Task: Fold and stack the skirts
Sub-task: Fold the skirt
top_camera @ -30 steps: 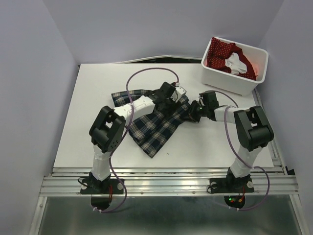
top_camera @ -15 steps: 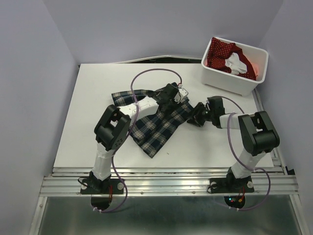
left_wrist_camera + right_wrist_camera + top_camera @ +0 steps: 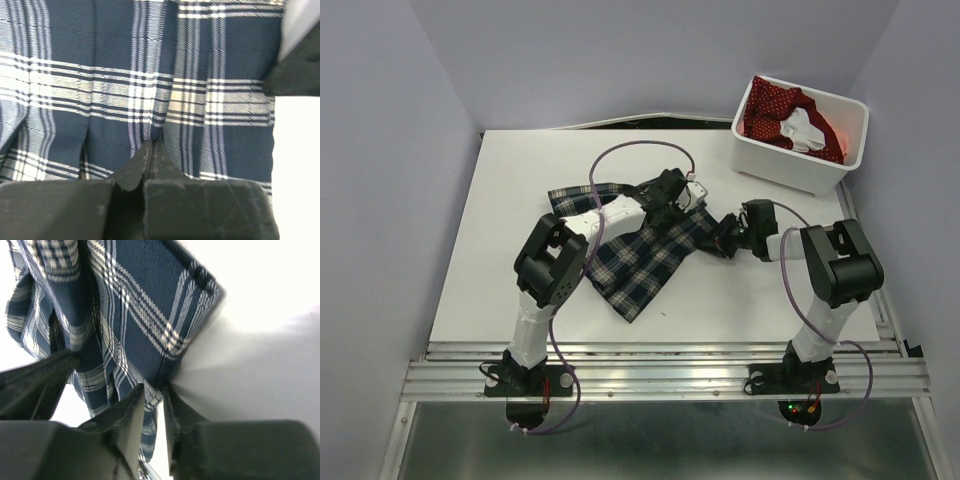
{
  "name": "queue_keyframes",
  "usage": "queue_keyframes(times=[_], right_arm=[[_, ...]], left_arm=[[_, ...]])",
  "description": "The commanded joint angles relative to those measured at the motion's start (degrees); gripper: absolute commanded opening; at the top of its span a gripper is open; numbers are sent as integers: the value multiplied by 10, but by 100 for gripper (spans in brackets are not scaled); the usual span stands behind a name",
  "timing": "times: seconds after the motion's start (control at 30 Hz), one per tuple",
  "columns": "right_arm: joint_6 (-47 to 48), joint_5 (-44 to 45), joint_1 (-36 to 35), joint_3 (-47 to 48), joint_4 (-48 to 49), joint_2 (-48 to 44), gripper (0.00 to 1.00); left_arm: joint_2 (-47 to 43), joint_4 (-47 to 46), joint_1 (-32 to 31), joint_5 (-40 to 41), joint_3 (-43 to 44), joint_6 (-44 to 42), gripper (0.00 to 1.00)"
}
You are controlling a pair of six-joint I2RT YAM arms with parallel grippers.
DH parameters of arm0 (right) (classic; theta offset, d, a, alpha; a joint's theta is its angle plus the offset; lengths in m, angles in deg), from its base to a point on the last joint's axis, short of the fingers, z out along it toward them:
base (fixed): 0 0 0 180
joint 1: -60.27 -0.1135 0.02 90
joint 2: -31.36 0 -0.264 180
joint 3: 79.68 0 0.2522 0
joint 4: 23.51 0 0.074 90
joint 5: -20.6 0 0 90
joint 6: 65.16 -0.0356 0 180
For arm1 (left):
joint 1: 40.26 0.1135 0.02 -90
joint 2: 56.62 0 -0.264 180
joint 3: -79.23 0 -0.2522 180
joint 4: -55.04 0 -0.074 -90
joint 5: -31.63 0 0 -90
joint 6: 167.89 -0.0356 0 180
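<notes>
The plaid skirt (image 3: 640, 255), dark navy with white lines, lies spread across the middle of the table. My left gripper (image 3: 682, 195) is at its far right part, and the left wrist view shows the gripper (image 3: 151, 145) shut, its tips pinching a pleat of the skirt (image 3: 115, 75). My right gripper (image 3: 725, 238) is at the skirt's right corner. Close up, the gripper (image 3: 154, 390) is shut on the hem of the skirt (image 3: 135, 305), with cloth showing between its fingers (image 3: 131, 410). The red dotted skirt (image 3: 775, 110) lies bunched in the bin.
The white plastic bin (image 3: 790, 172) stands at the table's far right corner, with a white piece of cloth (image 3: 802, 128) beside the red skirt inside. Purple cables loop over both arms. The metal rail (image 3: 660, 372) runs along the near edge.
My left gripper has closed onto the plaid skirt. My right gripper opened a little, then closed again on the hem, shifting slightly right.
</notes>
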Motion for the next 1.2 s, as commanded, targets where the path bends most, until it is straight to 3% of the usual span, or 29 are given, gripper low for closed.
queue_keyframes(times=[0.0,0.13,0.43,0.77,1.17], right_arm=[[4,30,-1,-1,-1,37,25],[0,27,-1,-2,10,45,14],[-3,26,-1,-11,16,37,5],[-7,25,-1,-16,23,34,3],[-5,27,-1,-22,25,27,2]], left_arm=[[-59,39,-3,-44,32,9,0],[-69,60,-3,-68,41,13,0],[-80,102,-5,-118,58,23,0],[-48,156,-24,-161,108,35,0],[30,153,-34,-185,142,48,0]])
